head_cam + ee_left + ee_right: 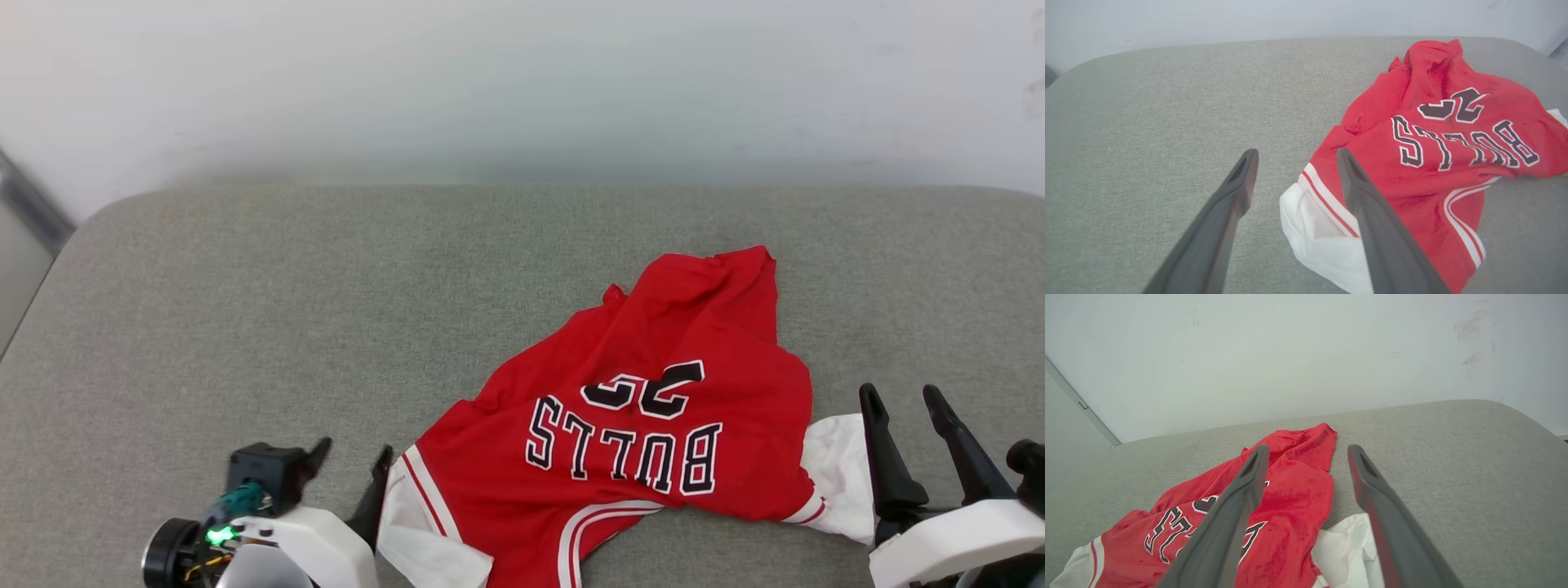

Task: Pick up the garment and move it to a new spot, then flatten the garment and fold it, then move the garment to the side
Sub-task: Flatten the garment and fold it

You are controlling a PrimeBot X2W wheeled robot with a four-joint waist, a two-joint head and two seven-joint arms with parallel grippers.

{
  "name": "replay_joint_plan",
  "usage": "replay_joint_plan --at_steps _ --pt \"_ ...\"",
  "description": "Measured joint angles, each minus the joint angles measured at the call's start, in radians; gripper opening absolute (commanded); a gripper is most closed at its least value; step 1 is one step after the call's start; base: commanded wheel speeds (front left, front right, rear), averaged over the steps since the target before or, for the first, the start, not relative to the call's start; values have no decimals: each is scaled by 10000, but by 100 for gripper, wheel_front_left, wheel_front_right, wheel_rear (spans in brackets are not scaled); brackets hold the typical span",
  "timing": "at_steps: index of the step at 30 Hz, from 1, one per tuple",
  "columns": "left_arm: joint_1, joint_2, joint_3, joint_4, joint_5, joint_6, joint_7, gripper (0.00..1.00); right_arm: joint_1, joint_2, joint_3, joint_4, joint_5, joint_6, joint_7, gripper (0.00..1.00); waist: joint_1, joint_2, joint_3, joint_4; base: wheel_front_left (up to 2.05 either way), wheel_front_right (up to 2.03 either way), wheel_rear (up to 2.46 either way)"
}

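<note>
From the head view, we see the garment (653,384) lying crumpled on the grey cushion (326,286), right of the middle and towards the near edge. Its red face is up, with the black lettering (624,453) upside down to us and the number above it partly folded under. The far end is bunched into a ridge. One white sleeve (424,539) with red striping lies at the near left, and the other white sleeve (837,474) pokes out at the near right. Our left gripper (355,451) sits low at the lower left, fingers apart, the nearer finger just beside the left sleeve; we cannot tell if it touches. Our right gripper (902,394) stands at the lower right, fingers apart, just beside the right sleeve. A pale wall (522,82) rises behind the cushion.

In the left wrist view, the two dark fingers are spread wide with bare cushion between them; one finger crosses in front of the sleeve's striped band, and nothing is clamped.

In the right wrist view, the fingers are likewise spread, above the shirt's red body and a white sleeve, gripping nothing.
</note>
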Motion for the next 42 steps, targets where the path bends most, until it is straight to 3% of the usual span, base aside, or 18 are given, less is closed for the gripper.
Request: replay_joint_plan --at_steps 6,14,21,25,28,29,32,42 --pt "275 -420 617 -169 161 731 -1327 100 239 0 -98 -84 36 0 125 100 -1 0 -301 -83 0 0 0" --pt "412 -623 807 -468 339 1030 -2107 100 616 0 -537 161 439 -2 702 100 -1 0 -373 -178 0 0 0" --pt "330 -734 800 -621 393 1068 -2293 100 436 -35 -1760 1471 631 -2 2499 100 0 0 -90 -169 0 0 0" --pt "193 -803 802 -602 391 1035 -2445 100 -285 -556 -1985 2157 794 -2 3820 100 0 0 206 -125 0 0 0" --pt "53 -865 788 -573 391 1022 -2514 100 -935 -1009 -1787 2545 928 -2 4713 100 0 0 474 -79 0 0 0" --pt "-124 -924 790 -527 382 940 -2629 100 -1682 -1440 -1404 2853 1068 -2 5375 100 0 0 809 -26 0 0 0" --pt "-335 -984 769 -456 376 853 -2713 100 -2525 -1841 -1003 3241 1151 -2 5866 100 0 0 1175 39 0 0 0" --pt "-847 -1166 663 -67 328 627 -2909 100 -3876 -2489 198 4907 1634 -2 7248 100 0 0 2081 364 0 0 0"
